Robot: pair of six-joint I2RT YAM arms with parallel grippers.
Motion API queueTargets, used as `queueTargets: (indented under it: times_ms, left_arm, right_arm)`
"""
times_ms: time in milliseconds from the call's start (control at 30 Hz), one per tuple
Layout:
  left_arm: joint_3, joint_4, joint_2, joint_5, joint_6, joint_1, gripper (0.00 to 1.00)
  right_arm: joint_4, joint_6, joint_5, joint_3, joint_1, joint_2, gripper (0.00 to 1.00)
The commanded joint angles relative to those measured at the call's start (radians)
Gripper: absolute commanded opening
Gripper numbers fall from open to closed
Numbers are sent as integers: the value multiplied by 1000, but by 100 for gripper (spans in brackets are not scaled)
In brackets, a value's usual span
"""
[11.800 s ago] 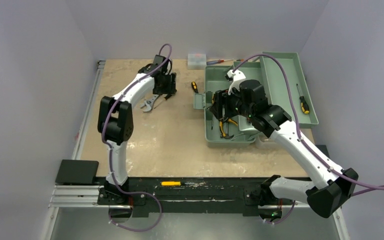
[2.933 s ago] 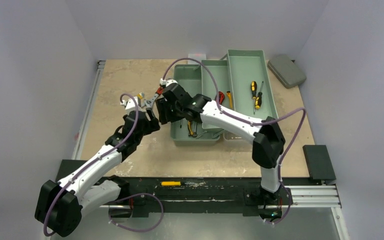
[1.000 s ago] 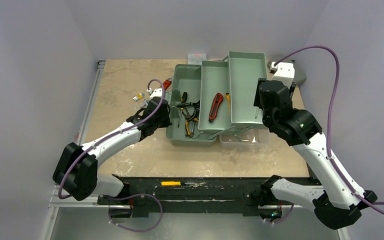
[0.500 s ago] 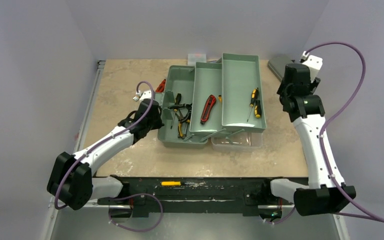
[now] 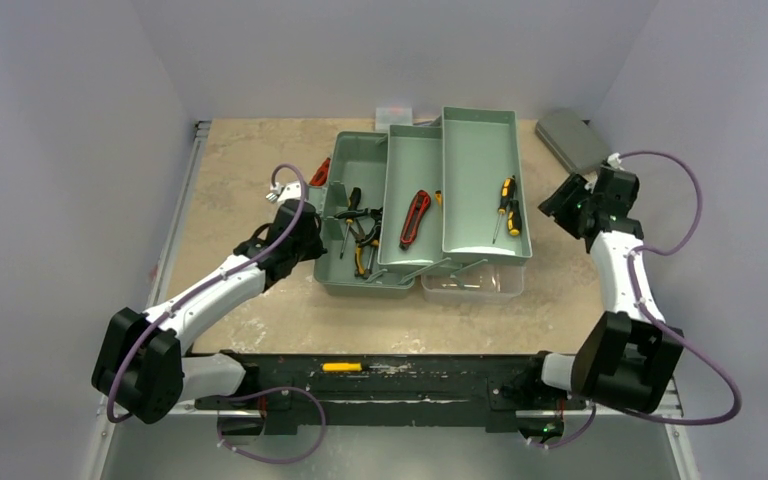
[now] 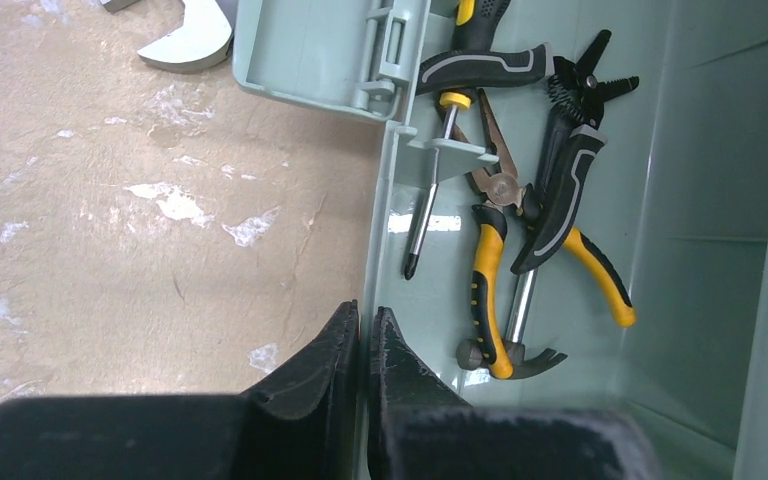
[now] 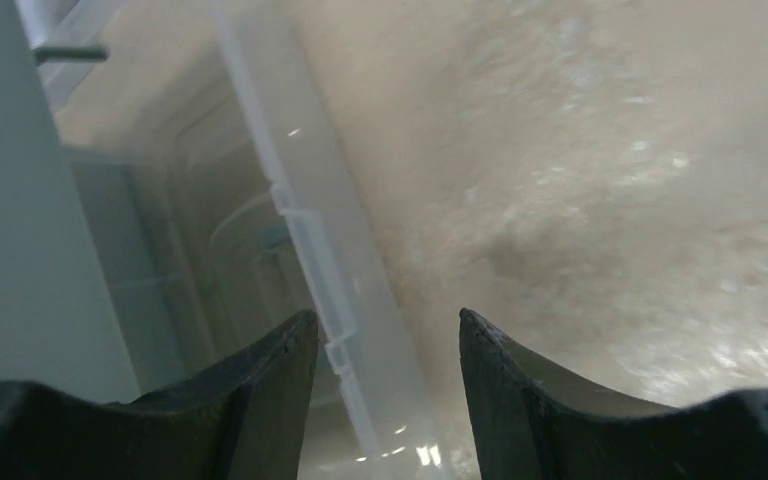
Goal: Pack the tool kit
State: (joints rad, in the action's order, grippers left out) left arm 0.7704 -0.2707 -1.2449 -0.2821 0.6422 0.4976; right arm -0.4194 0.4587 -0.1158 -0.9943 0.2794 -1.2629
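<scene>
Pressing its fingers together, the left gripper (image 6: 363, 335) sat right at the rim of the left wall of the toolbox (image 5: 370, 283); whether the rim was nipped between them I could not tell. Just beyond, inside the box, a screwdriver (image 6: 423, 222) lay with its tip toward the fingers, beside yellow-handled pliers (image 6: 488, 290) lying the other way round. The box's long axis ran from near to far, its trays (image 5: 475, 150) stepped out to the right. The right gripper (image 7: 388, 340), fingers spread and holding nothing, hung right of the box, facing the translucent lid (image 7: 310, 230).
</scene>
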Motion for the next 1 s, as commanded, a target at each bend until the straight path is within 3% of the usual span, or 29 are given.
queueTargets:
  times_ms: [0,200,333,433,600,767,967]
  left_arm:
    - [-5,-13,7,-13,-9,-26,0]
    - [-10,7,4,27,-21,-25,0]
    - [-10,14,-1,41,-26,-24,0]
    - [-10,25,-6,58,-33,-24,0]
    - [-10,39,-18,86,-38,-23,0]
    - [-27,66,0,97,-42,-21,0]
    - [-34,85,8,109,-50,-14,0]
  right_arm:
    - [231,23,-351,51,0,-50,52]
    - [253,-19,-457,50,0,-181,44]
    - [259,-27,-452,51,-1,-223,34]
    - [269,-32,-428,55,-12,-252,33]
    - [240,-57,-313,36,-70,-300,29]
    - [168,-92,-171,-17,-145,-309,0]
    - [64,-112,-32,-81,-166,-211,0]
